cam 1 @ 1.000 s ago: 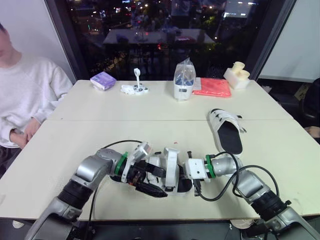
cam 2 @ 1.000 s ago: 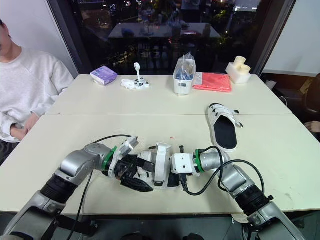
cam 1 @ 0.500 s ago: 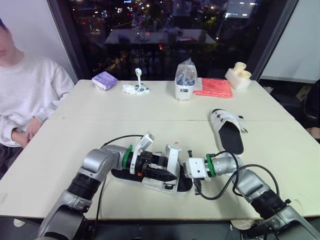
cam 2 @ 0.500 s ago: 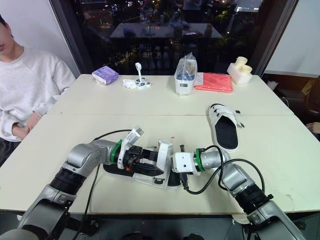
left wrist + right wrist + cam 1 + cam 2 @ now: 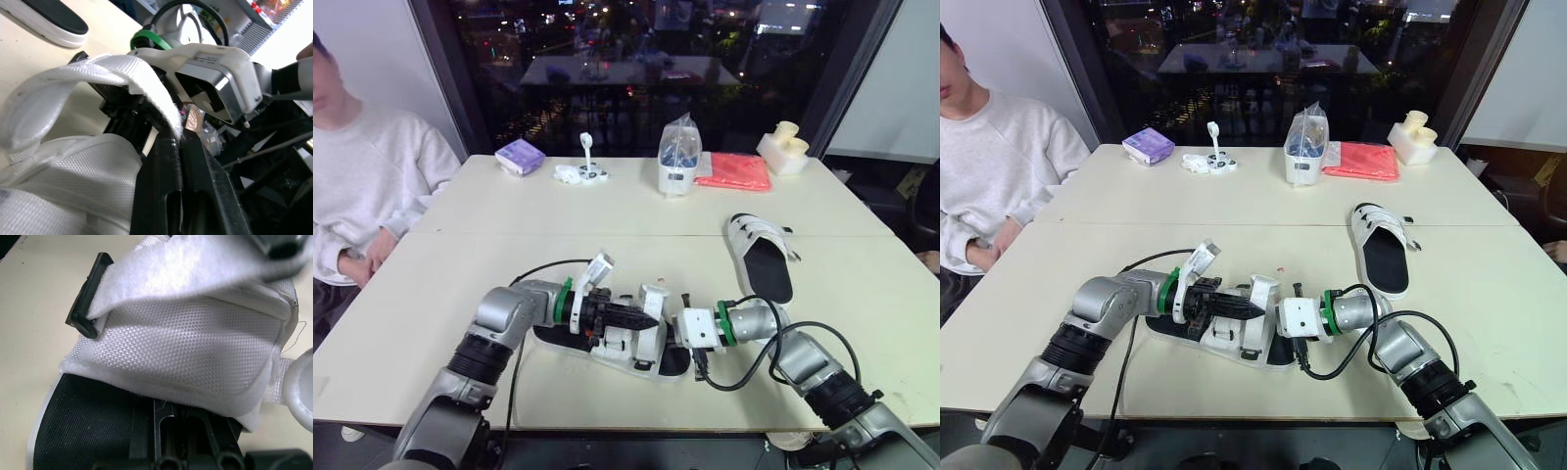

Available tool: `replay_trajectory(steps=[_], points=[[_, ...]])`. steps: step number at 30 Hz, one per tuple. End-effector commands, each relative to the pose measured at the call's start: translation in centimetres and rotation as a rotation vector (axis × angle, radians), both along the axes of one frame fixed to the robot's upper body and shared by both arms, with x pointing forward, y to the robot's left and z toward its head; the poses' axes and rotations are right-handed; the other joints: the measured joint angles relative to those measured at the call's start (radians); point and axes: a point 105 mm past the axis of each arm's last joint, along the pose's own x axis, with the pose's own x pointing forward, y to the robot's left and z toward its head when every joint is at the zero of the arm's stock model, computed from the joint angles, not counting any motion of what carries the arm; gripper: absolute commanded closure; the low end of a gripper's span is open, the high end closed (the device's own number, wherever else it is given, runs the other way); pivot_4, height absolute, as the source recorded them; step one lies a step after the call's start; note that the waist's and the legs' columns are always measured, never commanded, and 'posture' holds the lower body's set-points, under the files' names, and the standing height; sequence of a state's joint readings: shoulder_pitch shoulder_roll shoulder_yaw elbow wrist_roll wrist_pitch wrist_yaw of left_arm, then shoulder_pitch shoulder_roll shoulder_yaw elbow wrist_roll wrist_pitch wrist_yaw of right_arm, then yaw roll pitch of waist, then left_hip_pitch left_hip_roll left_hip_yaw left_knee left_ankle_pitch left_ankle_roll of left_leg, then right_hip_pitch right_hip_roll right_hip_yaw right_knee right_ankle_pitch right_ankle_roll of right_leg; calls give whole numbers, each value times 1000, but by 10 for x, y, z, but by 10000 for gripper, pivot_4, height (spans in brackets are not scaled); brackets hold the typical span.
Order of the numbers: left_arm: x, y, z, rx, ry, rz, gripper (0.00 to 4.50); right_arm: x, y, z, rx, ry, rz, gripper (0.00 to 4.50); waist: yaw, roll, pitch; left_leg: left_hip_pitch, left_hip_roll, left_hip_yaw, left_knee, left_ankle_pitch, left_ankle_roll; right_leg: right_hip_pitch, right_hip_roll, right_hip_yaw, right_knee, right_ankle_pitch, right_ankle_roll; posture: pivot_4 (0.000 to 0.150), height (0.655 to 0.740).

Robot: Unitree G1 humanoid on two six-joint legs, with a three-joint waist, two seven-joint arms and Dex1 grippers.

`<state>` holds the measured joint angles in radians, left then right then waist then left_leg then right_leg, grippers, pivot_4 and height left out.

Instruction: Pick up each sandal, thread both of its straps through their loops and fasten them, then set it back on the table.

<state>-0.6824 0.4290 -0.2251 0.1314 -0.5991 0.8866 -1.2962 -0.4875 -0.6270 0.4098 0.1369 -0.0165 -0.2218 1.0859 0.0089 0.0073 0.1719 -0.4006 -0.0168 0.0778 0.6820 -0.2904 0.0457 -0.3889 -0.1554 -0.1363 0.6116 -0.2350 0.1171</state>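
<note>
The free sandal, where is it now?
In the left eye view, the free sandal lies at the right of the table, nearer the robot than the red cloth.

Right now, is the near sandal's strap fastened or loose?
Loose: the strap arches free off the near sandal, its end pinched in the left gripper's jaws.

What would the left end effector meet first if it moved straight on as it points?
Probably the right wrist, close ahead across the sandal. The left end effector is already shut on the strap; exact depth is unclear.
</note>
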Motion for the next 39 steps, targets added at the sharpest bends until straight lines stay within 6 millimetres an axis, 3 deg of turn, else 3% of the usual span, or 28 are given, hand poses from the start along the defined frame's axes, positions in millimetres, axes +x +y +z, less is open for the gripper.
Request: replay_trajectory(steps=[1,8,18,24,29,32,38,39], points=[[-12,-2,1,26,-54,-70,44489,4,-19,-30,-111,75,-88,45000,0,0,0,0,0,0,0,0,0,0,0,0,0,0,0,1500,7400],[-21,-2,-17,83,-116,-98,44489,4,-20,-30,-112,76,-87,45000,0,0,0,0,0,0,0,0,0,0,0,0,0,0,0,1500,7400],[-17,-4,-37,117,-292,-75,44489,2,-20,-31,-113,80,-86,45000,1,0,0,0,0,0,-1,-3,4,-1,0,0,-1,0,0,1500,7400],[-22,-1,-36,100,-290,-98,44489,2,-20,-31,-114,80,-85,45000,2,1,0,0,1,0,-1,-3,5,-1,0,0,-1,0,-1,1500,7400],[-26,6,-23,71,-210,-104,44489,2,-20,-31,-114,80,-84,45000,1,1,0,0,1,0,-1,-3,6,-1,0,0,-1,0,-1,1500,7400],[-33,16,-14,50,-181,-127,36502,2,-19,-31,-114,80,-85,45000,0,1,0,-1,1,0,-1,-4,6,-2,0,0,-1,0,-1,1500,7400],[-42,39,1,39,-195,-125,7345,1,-19,-32,-113,82,-85,45000,0,1,1,-2,1,0,-1,-3,6,-3,0,0,-1,0,-1,1500,7400],[-45,42,1,42,-198,-123,7345,1,-19,-32,-112,83,-86,45000,0,2,1,-2,1,0,-1,-3,6,-3,0,0,-1,0,-1,1500,7400]])
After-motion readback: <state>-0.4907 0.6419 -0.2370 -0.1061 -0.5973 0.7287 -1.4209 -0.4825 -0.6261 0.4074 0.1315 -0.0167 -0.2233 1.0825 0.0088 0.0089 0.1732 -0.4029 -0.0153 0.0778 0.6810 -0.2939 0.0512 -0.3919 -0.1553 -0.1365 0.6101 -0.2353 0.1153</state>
